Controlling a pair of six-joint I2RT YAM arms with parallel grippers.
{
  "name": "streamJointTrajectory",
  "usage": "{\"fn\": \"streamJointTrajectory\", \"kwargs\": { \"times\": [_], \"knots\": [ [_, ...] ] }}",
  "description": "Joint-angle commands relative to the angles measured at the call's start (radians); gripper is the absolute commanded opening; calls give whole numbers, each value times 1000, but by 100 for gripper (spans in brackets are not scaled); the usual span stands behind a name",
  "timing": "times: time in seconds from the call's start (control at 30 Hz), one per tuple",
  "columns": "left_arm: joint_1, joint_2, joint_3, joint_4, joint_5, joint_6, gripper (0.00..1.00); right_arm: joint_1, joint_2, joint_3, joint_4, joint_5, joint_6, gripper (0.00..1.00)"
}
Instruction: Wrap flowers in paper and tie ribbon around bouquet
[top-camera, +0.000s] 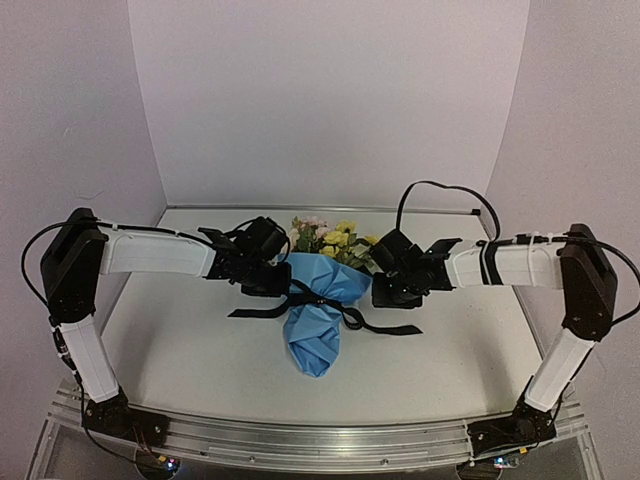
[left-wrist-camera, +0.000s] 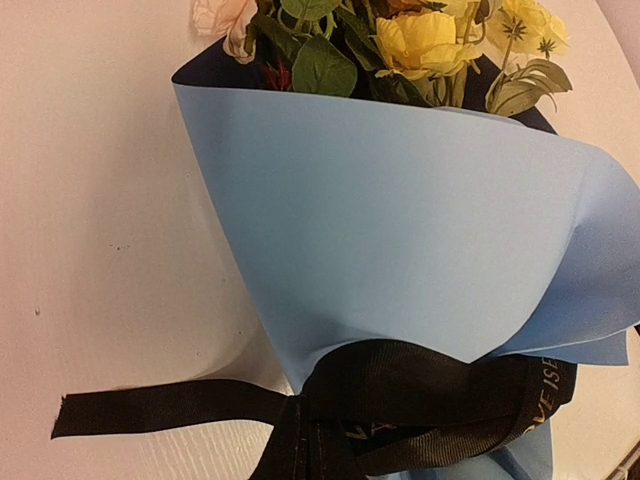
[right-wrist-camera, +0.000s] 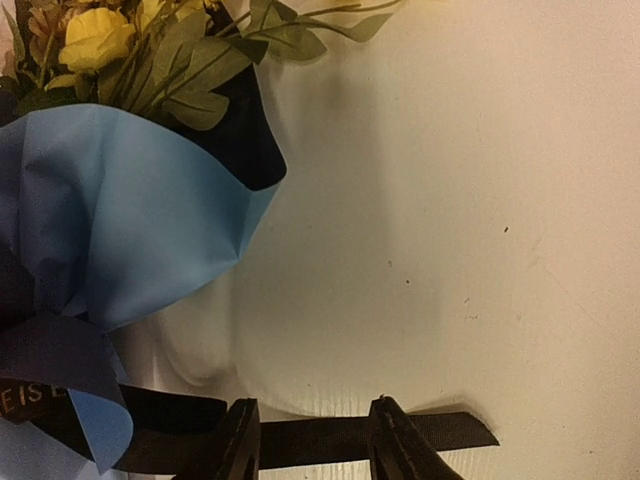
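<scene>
**Lying tied on the tabletop: bouquet between two arms**

Lying on its side at the middle of the tabletop (top-camera: 180, 350), the bouquet (top-camera: 316, 320) points its blooms toward the far wall and its narrow end toward the arm bases. The flowers (top-camera: 330, 240), yellow and pale pink with green leaves, stick out of the wide mouth of the paper (top-camera: 318, 345). The paper's light blue face is outward, and its dark navy face shows only just inside the mouth of the cone.

The ribbon (top-camera: 385, 326), black with pale lettering, is bound around the waist of the cone. One tail trails out to each side, flat on the tabletop.

The left arm (top-camera: 150, 255) reaches in just beside the left flank of the cone, above the left tail. The left jaws are pressed together. Their wrist view shows the closed fingertips at the ribbon, and the left tail lying loose with its cut end free.

The right arm (top-camera: 500, 265) reaches in from the other side, close to the cone's right flank. The right jaws are spread, pinching nothing. In their wrist view the two fingers (right-wrist-camera: 240, 445) stand apart over the right tail, which runs crosswise under them and ends just past the outer one. Whether the fingers touch the ribbon cannot be told.
</scene>
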Motion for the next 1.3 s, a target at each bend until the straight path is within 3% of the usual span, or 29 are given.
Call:
{"fn": "streamJointTrajectory", "kwargs": {
  "times": [0.0, 0.13, 0.33, 0.7, 1.1, 1.27],
  "knots": [
    [-1, 5, 32, -1, -1, 8, 0, 4, -128, -106, 55, -98, 34, 41],
    [-1, 5, 34, -1, 2, 5, 0, 52, -162, -192, 126, -170, 93, 41],
    [-1, 3, 34, -3, -1, 9, 0, 125, -92, -206, 246, -263, 226, 41],
    [0, -4, 25, -1, -10, 25, 0, 98, 48, -226, 396, -326, 363, 45],
    [-1, -11, 9, 11, -7, 21, 0, 31, 52, -342, 571, -286, 461, 46],
    [-1, -11, 9, 13, -4, 20, 0, 7, 77, -312, 588, -274, 447, 43]
  ]
}}
